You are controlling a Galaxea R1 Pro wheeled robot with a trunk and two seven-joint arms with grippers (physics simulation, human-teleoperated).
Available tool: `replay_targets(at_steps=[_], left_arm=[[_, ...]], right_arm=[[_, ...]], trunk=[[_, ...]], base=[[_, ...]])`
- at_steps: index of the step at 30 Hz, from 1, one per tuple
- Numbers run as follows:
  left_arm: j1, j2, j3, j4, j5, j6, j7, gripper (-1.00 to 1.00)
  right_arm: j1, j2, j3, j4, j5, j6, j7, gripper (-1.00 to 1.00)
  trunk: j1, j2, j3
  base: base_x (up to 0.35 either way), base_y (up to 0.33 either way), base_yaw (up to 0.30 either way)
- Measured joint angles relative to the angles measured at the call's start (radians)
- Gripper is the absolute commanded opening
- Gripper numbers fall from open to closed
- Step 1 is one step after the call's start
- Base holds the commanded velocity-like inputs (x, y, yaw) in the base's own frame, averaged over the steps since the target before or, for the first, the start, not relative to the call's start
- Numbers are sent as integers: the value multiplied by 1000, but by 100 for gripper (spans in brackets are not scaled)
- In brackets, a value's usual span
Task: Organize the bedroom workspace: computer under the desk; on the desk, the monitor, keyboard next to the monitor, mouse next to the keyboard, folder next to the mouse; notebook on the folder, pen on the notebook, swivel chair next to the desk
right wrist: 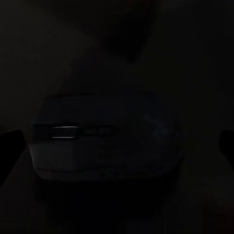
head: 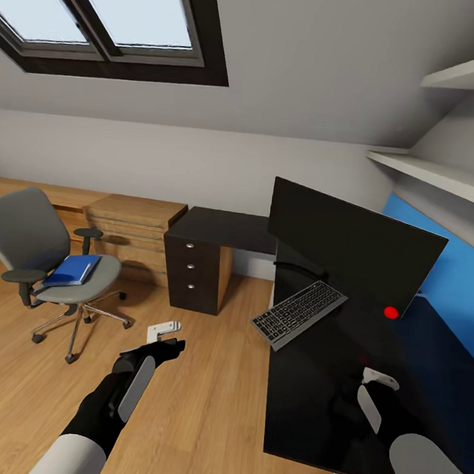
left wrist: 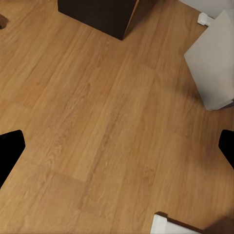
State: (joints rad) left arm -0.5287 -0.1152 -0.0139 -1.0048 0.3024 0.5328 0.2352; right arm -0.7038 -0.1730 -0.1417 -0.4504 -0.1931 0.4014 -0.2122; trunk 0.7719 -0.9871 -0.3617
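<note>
Fingers of the left gripper (head: 165,337) were spread apart with nothing between them, the black tips showing at both edges of the left wrist view over bare wood floor (left wrist: 97,122). That arm reached forward and low, beside the worktop (head: 322,410) edge. Right gripper (head: 380,380) hung over the dark worktop surface near its front; its wrist view was almost black, with a faint pale rounded shape that could not be identified. Whether those fingers were parted or closed could not be told.

On the worktop, the keyboard (head: 299,313) lay with its long axis diagonal, one end overhanging the edge toward the floor. Just behind it stood the monitor (head: 351,247), screen turned toward the room. Folder (head: 72,270) lay flat on the chair (head: 48,263) seat, well apart from the worktop, near a wooden shelf unit (head: 134,221).
</note>
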Motion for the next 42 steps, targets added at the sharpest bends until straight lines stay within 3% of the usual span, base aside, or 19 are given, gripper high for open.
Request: replay_targets(at_steps=[28,32,42], left_arm=[[0,0,0,0,-1,-1,1,100],[0,0,0,0,-1,-2,2,100],[0,0,0,2,-3,-1,0,100]], right_arm=[[0,0,2,-2,3,0,29,100],[0,0,2,-2,3,0,29,100],[0,0,0,-3,3,0,29,100]], trunk=[[0,0,0],[15,-28,-12],[15,-28,-13]], base=[[0,0,0],[0,0,0],[0,0,0]])
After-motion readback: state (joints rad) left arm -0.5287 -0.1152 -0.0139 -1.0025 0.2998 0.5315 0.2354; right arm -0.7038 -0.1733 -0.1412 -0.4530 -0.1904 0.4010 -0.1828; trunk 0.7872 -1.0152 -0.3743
